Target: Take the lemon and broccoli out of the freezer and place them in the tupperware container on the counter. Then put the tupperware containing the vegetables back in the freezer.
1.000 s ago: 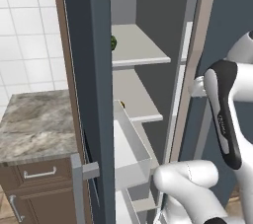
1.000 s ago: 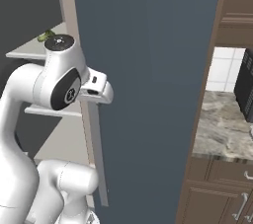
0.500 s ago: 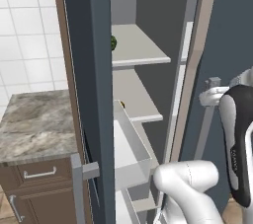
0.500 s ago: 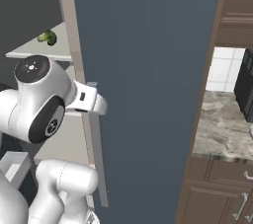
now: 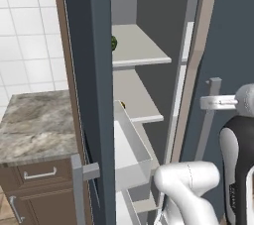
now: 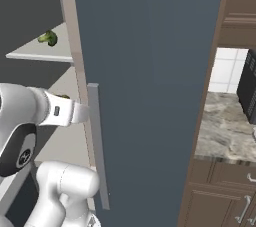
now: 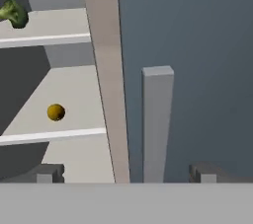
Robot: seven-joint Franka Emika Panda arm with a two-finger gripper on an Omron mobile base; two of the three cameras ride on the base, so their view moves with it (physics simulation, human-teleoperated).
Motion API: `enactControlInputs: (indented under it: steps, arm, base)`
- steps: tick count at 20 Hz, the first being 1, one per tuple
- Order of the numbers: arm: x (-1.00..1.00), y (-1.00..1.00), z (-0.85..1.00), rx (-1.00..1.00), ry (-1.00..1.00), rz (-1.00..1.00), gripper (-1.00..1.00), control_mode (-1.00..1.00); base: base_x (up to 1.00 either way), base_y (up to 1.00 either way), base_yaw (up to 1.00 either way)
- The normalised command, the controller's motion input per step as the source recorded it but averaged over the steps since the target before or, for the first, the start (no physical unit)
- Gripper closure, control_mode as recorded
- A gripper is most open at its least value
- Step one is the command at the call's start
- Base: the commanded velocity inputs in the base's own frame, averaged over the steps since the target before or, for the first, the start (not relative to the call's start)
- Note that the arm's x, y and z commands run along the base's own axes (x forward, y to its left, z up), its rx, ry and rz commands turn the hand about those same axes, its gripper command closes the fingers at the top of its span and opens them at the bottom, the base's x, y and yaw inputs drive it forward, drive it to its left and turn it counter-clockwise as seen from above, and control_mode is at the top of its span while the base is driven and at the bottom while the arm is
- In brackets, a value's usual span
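Note:
The freezer (image 5: 149, 95) stands open, with light grey shelves inside. On its upper shelf lies the dark green broccoli (image 7: 14, 13), also seen from the bases as broccoli (image 6: 48, 37) and broccoli (image 5: 113, 43), half hidden there by the left door. One shelf lower rests the yellow-orange lemon (image 7: 56, 112). My gripper (image 7: 126, 173) is open and holds nothing. It faces the edge of the right door, with the long grey handle (image 7: 158, 119) straight ahead between its fingertips (image 7: 47, 172). The hand (image 5: 218, 101) hovers beside that handle (image 5: 212, 120).
White bins are fixed low on the inside of the left door. The left door (image 5: 87, 70) stands open in front of the marbled counter (image 5: 34, 125). To the right, the blue door (image 6: 150, 71) borders another counter (image 6: 227, 131) and a dark appliance (image 6: 247, 91).
The arm has folded downward and the hand has dropped lower, drawing back a little from the right door's handle. The jaws stay open. Broccoli and lemon have not moved.

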Motion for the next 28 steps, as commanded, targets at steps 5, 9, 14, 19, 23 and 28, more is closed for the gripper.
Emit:
enactControlInputs:
  steps: [5, 9, 14, 19, 23, 28]
  arm:
    - [0.02, 0.63, 0.5, 0.01, -0.02, 0.12, -1.0, -1.0]
    - [0.03, 0.53, 0.62, 0.06, 0.0, 0.17, -1.0, -1.0]
    - [0.0, 0.41, 0.55, 0.12, 0.0, 0.18, -1.0, -1.0]
    - [0.14, 0.5, 0.28, 0.09, -0.01, 0.14, -1.0, -1.0]
    - [0.44, 0.43, 0.1, 0.03, -0.04, 0.05, -1.0, -1.0]
    - [0.57, 0.23, 0.01, 0.0, 0.0, 0.0, -1.0, -1.0]
  base:
    - [0.0, 0.0, 0.0]
    - [0.0, 0.0, 0.0]
    - [0.0, 0.0, 0.0]
    - [0.0, 0.0, 0.0]
    - [0.0, 0.0, 0.0]
    - [0.0, 0.0, 0.0]
